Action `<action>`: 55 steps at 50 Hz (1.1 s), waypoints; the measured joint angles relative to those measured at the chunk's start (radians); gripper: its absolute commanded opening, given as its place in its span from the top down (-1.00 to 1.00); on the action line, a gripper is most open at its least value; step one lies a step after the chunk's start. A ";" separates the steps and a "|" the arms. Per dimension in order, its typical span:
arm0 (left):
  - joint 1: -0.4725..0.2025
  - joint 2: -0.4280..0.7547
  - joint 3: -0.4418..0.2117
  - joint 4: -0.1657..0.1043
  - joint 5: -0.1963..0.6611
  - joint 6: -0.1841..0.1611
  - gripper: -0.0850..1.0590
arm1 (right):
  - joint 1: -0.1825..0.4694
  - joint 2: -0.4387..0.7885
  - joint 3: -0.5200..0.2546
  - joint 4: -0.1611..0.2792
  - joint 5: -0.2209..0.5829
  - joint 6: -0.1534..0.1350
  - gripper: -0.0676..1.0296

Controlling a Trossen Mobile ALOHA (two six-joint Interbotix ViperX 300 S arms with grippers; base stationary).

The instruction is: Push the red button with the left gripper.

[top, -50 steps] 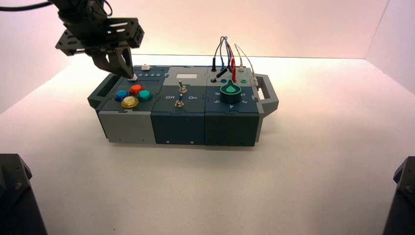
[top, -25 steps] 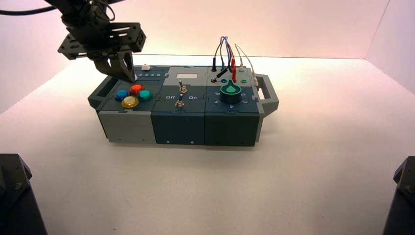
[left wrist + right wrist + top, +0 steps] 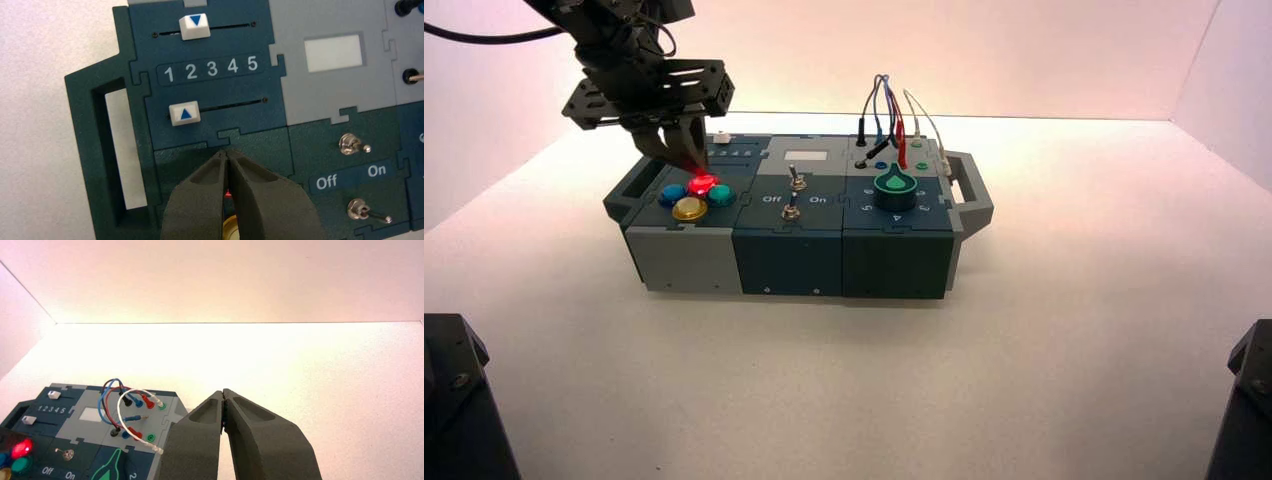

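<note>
The left end effector (image 3: 692,168), its fingertips together, was right at the red button (image 3: 703,185) (which glowed brightly), reaching it from the side nearer the white sliders (image 3: 184,113), though whether the tips touched it could not be told. The button sat on the box's left section, between the blue button (image 3: 673,195) and the green button (image 3: 721,195) and behind the yellow button (image 3: 689,209), while the right end effector (image 3: 223,392) waited to the right of the box (image 3: 788,262), its fingertips together.
</note>
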 measured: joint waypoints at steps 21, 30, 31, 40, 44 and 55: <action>0.000 -0.048 0.002 0.000 0.051 0.000 0.91 | 0.000 0.000 0.000 0.000 0.000 0.002 0.92; 0.000 -0.147 -0.003 0.002 0.091 0.000 0.91 | 0.000 -0.002 0.000 0.000 0.000 0.002 0.92; 0.000 -0.156 -0.005 0.003 0.095 0.000 0.91 | -0.002 -0.002 0.000 0.000 0.000 0.002 0.92; -0.002 -0.209 -0.025 0.009 0.101 0.003 0.91 | 0.000 -0.002 0.000 0.000 0.000 0.002 0.92; 0.000 -0.227 -0.028 0.009 0.077 0.003 0.91 | 0.000 -0.002 0.000 0.000 0.000 0.002 0.92; -0.002 -0.285 -0.002 0.025 -0.084 0.012 0.91 | 0.000 -0.002 0.000 0.000 0.000 0.002 0.92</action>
